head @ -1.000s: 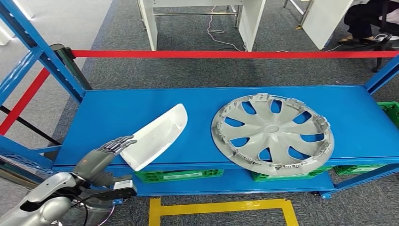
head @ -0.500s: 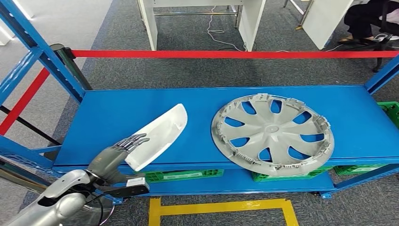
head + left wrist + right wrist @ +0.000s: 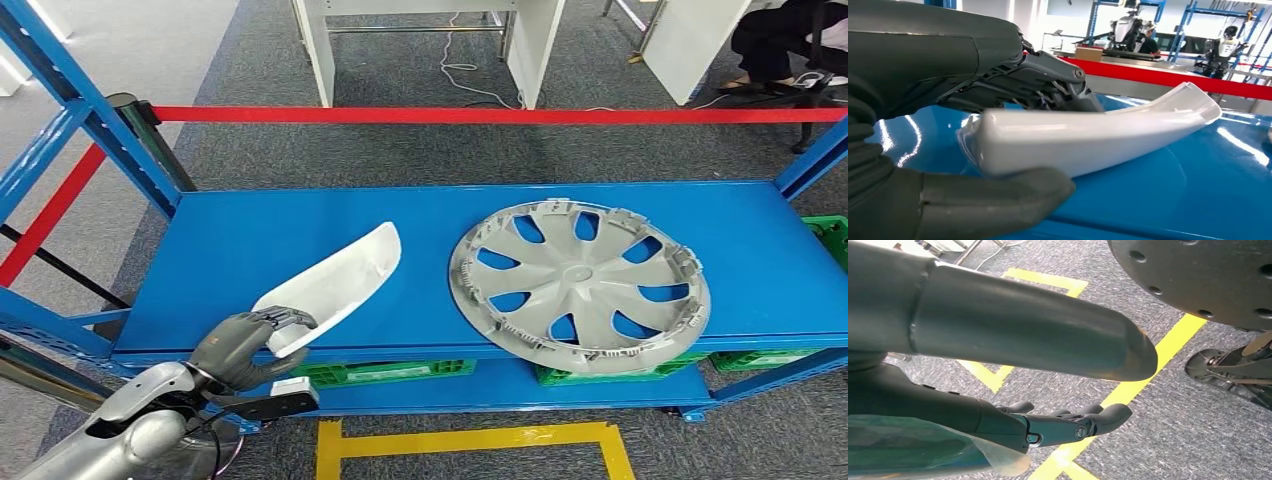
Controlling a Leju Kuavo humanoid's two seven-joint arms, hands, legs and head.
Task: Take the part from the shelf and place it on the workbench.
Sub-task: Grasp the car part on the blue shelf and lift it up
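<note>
A white curved plastic part (image 3: 335,285) lies slantwise on the blue shelf (image 3: 250,230), its near end over the front edge. My left hand (image 3: 245,345) grips that near end. In the left wrist view the dark fingers (image 3: 1038,85) lie over the part (image 3: 1098,135) and the thumb (image 3: 988,200) sits under it. My right hand (image 3: 1013,340) hangs over the floor with its fingers (image 3: 1073,425) apart from the thumb, holding nothing.
A grey wheel cover (image 3: 578,285) lies on the shelf to the right of the part. Green crates (image 3: 380,372) sit on the lower level. Blue uprights (image 3: 70,110) and a red barrier tape (image 3: 480,115) frame the shelf. Yellow floor marking (image 3: 470,440) lies in front.
My left hand's fingers, stretched toward the part's near end before, have curled down over it. The part has shifted slightly.
</note>
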